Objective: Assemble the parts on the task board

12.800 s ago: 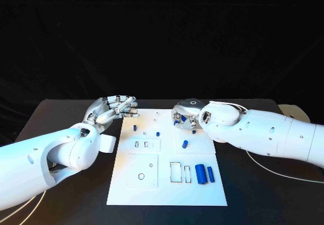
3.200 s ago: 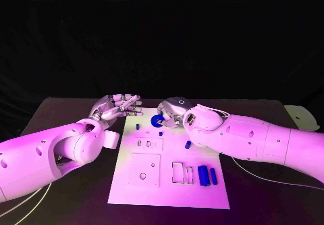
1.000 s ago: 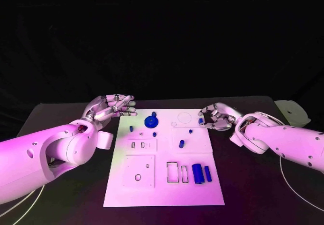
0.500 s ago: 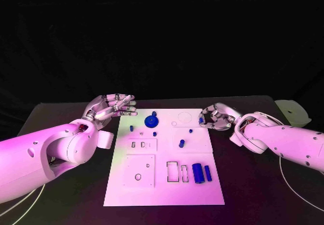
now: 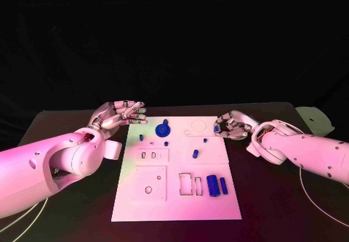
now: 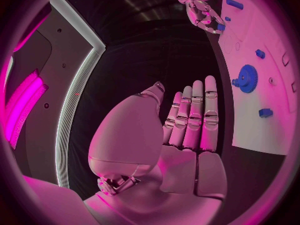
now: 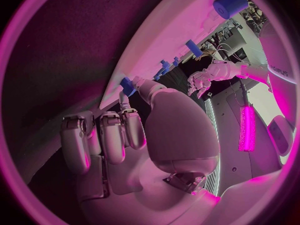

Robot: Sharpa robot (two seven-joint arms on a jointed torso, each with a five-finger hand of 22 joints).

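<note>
step: gear (image 5: 163,131) seated far end of task board (image 5: 174,204), next part pending | right robot hand (image 5: 233,126) at board's far right edge, fingers curled beside small blue part (image 5: 217,129), grip: cannot tell | left robot hand (image 5: 118,115) empty, fingers apart, off far-left corner | next: confirm pinch, lift, find socket

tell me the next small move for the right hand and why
Probably close the right hand on the small blue peg at the board's right edge. Its fingers sit right beside that peg, apparently not yet holding it, and the blue gear is already set on the board.
</note>
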